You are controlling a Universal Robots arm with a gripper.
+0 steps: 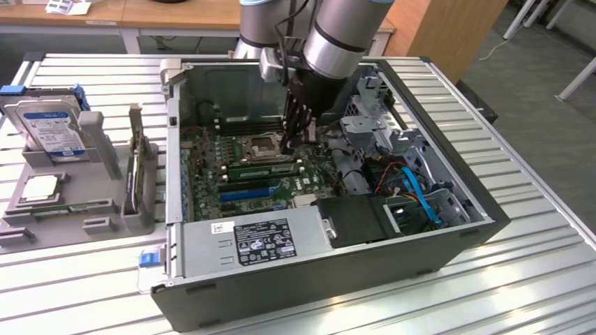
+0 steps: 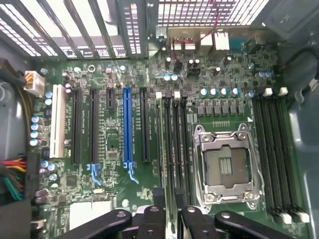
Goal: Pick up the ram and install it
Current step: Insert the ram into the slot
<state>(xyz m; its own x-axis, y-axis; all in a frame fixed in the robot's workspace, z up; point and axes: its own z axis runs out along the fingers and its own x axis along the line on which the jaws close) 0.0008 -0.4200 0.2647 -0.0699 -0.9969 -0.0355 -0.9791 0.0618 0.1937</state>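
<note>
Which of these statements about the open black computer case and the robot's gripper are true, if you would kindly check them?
1. The silver metal-framed processor socket on the green motherboard is empty. True.
2. The long blue expansion slot holds a card. False: nothing is plugged into it.
3. The gripper is over the grey plastic holder outside the case. False: it reaches down inside the open black computer case, over the motherboard.
4. A silver hard drive with a blue label stands in the grey holder, at the exterior view's left of the case. True.
</note>
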